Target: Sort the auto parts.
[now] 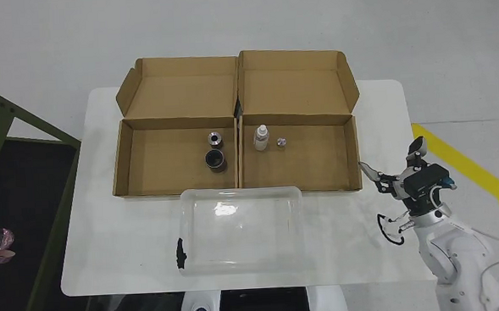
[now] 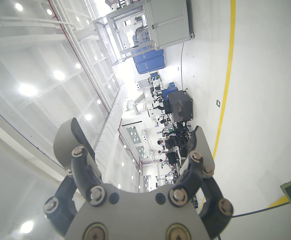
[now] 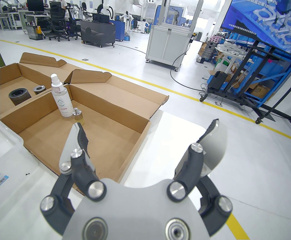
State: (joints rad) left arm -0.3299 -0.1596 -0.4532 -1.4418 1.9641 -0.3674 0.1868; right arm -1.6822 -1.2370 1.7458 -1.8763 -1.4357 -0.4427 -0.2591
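The right claw (image 1: 388,153) is held well above the counter (image 1: 383,114) near its edge, jaws spread wide and nothing between them. Straight ahead of this claw an open cardboard box (image 1: 317,156) is seen, the nearer of two set side by side. In it, toward the wall farthest from the claw, a white spray bottle (image 3: 59,95) stands upright, and a small knobbed metal piece (image 3: 77,114) stands just beside it on the claw's side. Beyond that shared wall lies the second box (image 1: 161,160), well away from the claw; there a dark cylinder (image 1: 216,160) and a smaller metal ring (image 1: 214,139) are placed close together (both upright, openings up). A clear plastic tub (image 1: 237,232) is set against the boxes' front walls, off to one side of the claw, with a small black thing (image 1: 181,254) at its far end.

The left claw (image 2: 136,127) is turned on its side, pointing roughly level across the hall, jaws likewise apart and holding nothing.
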